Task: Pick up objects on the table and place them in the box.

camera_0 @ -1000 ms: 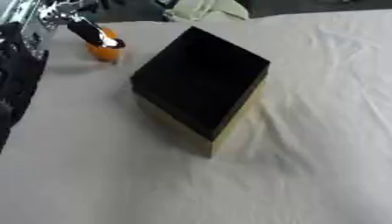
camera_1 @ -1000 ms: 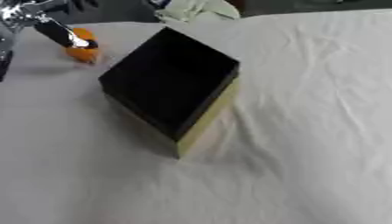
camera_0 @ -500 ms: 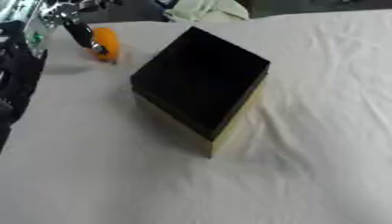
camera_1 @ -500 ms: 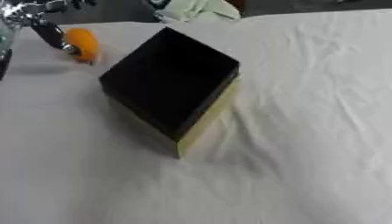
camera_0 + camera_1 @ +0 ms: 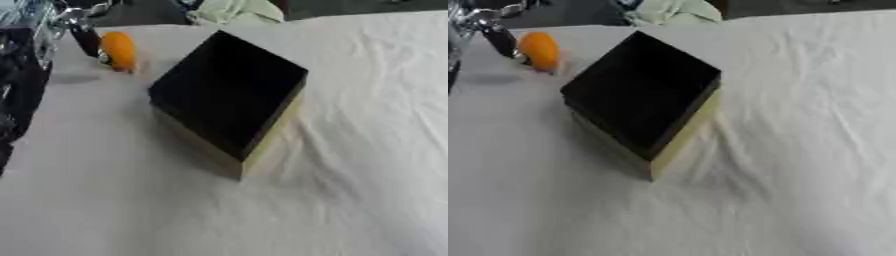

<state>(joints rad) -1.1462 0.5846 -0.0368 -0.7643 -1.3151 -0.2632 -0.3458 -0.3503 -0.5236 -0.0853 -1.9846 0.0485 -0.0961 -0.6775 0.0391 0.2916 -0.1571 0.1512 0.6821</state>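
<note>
A white cloth covers the table (image 5: 367, 150). Near the middle sits the box (image 5: 229, 95), turned so one corner points toward the viewer, with pale yellowish walls and a dark inside.

At the far left an orange object (image 5: 119, 50), small and oval, shows beside the dark fingers of the left hand (image 5: 86, 37). The fingers touch its left side, and a faint shadow lies on the cloth below, though whether the object rests on the cloth and whether the fingers close round it cannot be told. It is left of the box's far corner, near it but not over the opening.

The step in hand looks like grasping this object. The next move calls for making sure the fingers are closed round it, before taking it to the box.

A pale green crumpled cloth (image 5: 671, 11) lies at the far edge behind the box.

The left eye view shows more of the black left arm (image 5: 22, 85) down the left edge; the right eye view shows only a sliver of it. The right hand shows in neither view.
</note>
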